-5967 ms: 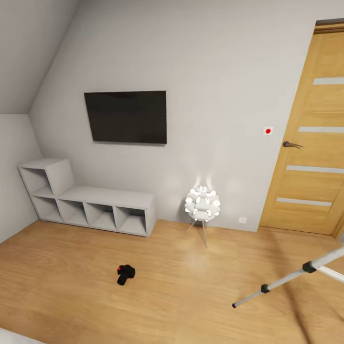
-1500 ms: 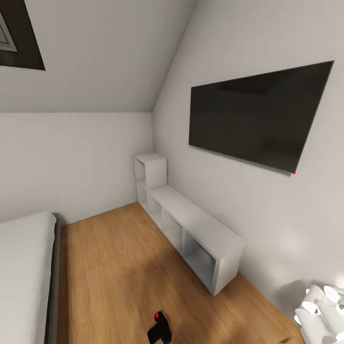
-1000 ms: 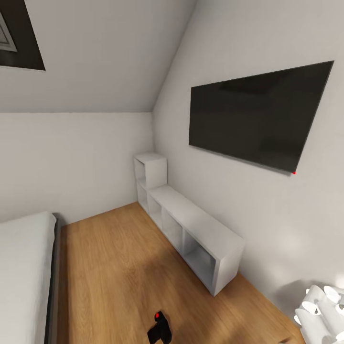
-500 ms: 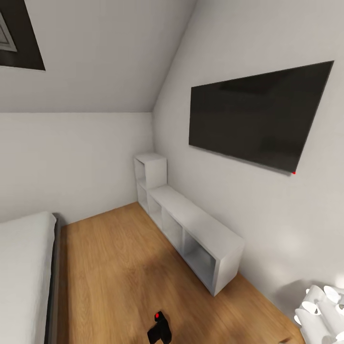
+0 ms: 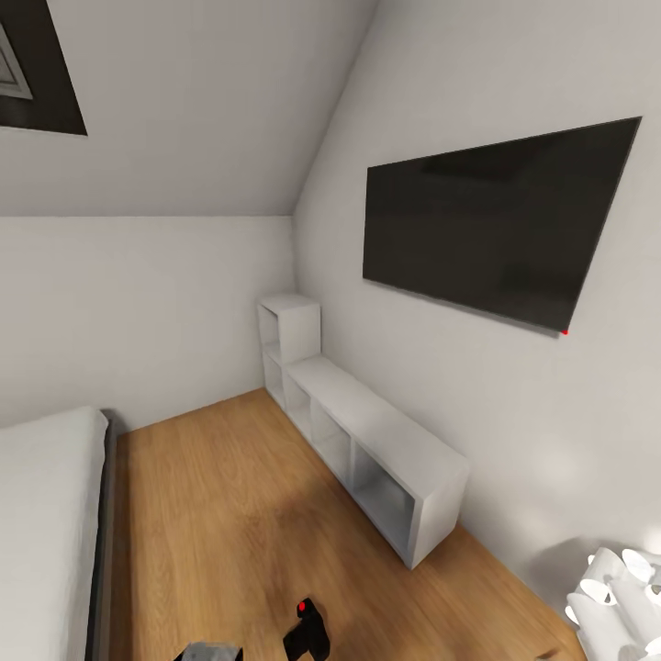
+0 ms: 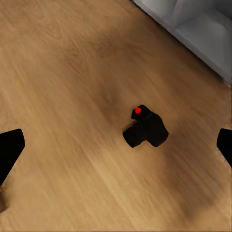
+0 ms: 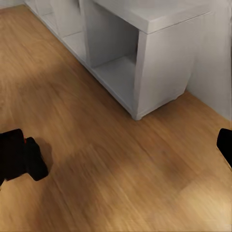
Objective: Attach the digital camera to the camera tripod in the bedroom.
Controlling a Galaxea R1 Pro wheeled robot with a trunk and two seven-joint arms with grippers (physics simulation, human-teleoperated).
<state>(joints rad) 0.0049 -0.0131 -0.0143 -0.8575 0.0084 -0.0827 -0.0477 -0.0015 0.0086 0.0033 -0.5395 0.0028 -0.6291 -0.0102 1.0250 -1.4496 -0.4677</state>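
The digital camera [image 5: 308, 632], small and black with a red button on top, lies on the wood floor at the bottom of the head view. In the left wrist view the digital camera [image 6: 145, 129] sits on the floor below my left gripper [image 6: 116, 147], which is open, its dark fingertips [image 6: 9, 150] wide apart at the frame's edges and well clear of it. My right gripper [image 7: 116, 154] is open too, over bare floor; a black shape beside one fingertip [image 7: 9, 150] looks like the digital camera [image 7: 35, 164]. The camera tripod is out of view.
White cube shelving [image 5: 367, 441] runs along the wall under a black TV [image 5: 496, 225]. A white bed [image 5: 46, 523] fills the left. A white cluster lamp [image 5: 615, 592] stands at the bottom right. Wood floor [image 5: 211, 496] lies between bed and shelving.
Since six seconds ago the whole view has turned left and closed in on the camera. In the last half second a grey arm part has risen into the head view's bottom edge.
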